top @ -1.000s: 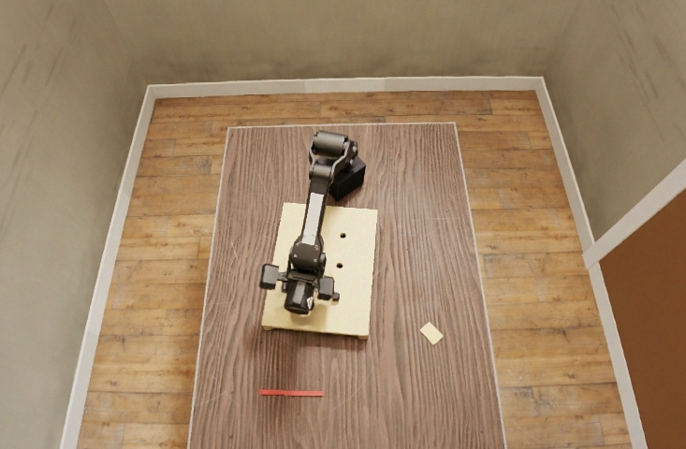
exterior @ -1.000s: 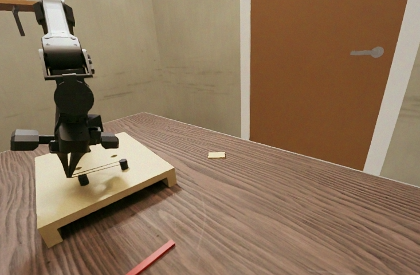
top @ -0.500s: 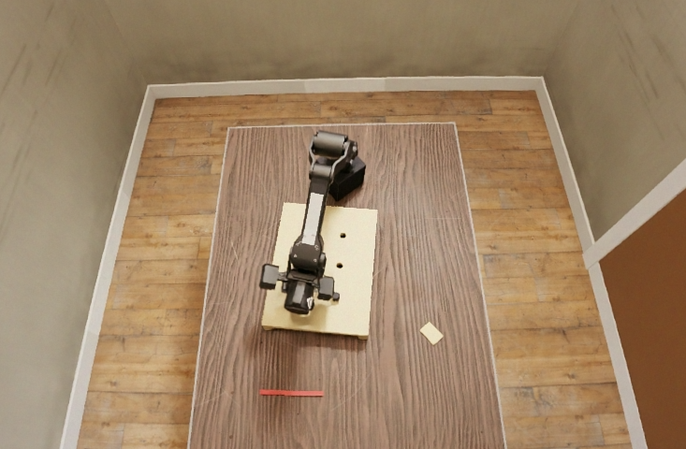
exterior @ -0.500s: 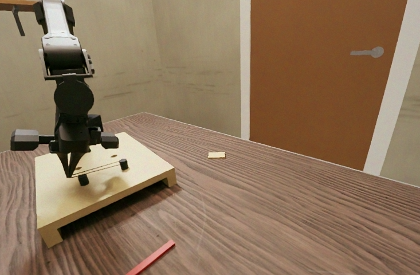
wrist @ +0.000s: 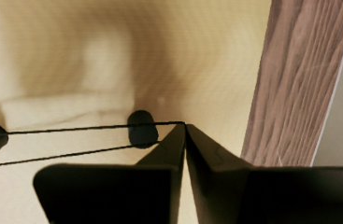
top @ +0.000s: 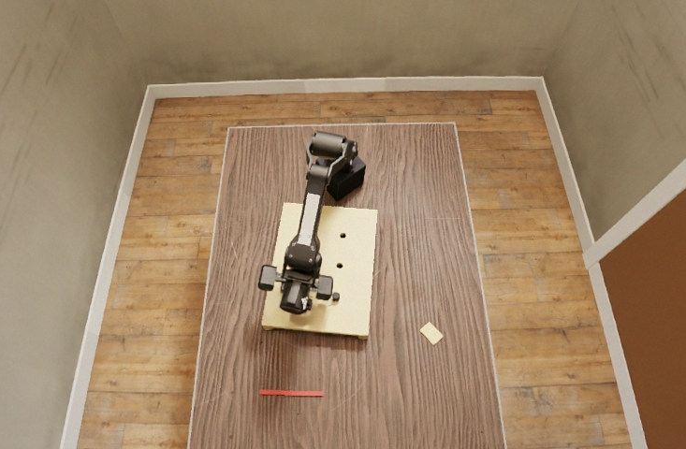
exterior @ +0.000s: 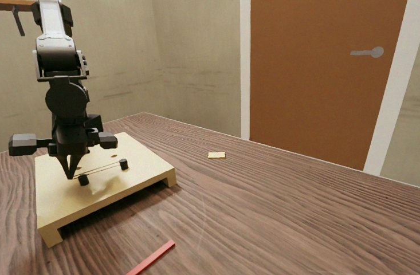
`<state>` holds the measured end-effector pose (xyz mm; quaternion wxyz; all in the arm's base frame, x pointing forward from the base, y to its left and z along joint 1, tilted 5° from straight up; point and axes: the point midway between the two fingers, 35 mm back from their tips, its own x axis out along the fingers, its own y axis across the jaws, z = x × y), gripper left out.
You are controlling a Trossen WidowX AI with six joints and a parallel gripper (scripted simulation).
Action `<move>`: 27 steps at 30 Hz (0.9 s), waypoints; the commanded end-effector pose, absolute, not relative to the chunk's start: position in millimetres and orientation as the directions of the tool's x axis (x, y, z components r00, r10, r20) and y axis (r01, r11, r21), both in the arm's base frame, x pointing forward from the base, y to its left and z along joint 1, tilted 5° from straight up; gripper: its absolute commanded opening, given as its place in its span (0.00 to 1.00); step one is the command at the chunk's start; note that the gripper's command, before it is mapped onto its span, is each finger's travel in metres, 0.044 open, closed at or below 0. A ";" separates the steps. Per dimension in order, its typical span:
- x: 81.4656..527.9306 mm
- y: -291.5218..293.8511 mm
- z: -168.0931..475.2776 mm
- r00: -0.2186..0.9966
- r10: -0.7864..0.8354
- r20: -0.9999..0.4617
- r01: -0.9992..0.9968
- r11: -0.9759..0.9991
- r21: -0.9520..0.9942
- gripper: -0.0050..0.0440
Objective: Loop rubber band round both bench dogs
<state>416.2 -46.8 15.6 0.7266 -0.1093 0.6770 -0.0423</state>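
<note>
The pale board (top: 322, 269) lies flat on the table. Two short black bench dogs stand on it, the far dog (exterior: 123, 164) and the near dog (exterior: 83, 180). The thin black rubber band (exterior: 96, 169) runs taut in two strands from the far dog to my fingertips. My gripper (exterior: 70, 176) points straight down, shut on the band's end just past the near dog and a little above the board. In the wrist view the strands (wrist: 85, 140) pass over and beside the near dog (wrist: 142, 128) to the fingertips (wrist: 184, 125). I cannot tell if the band is round the near dog's side.
Empty holes (top: 343, 234) (top: 339, 265) are in the board behind the dogs. A red strip (top: 291, 393) lies near the table's front edge. A small tan block (top: 431, 333) lies to the right of the board. The arm's base (top: 345, 177) is behind the board.
</note>
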 end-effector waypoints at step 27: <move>424.0 -59.9 6.1 0.081 -0.044 -0.996 -0.088 0.995 -0.051 0.00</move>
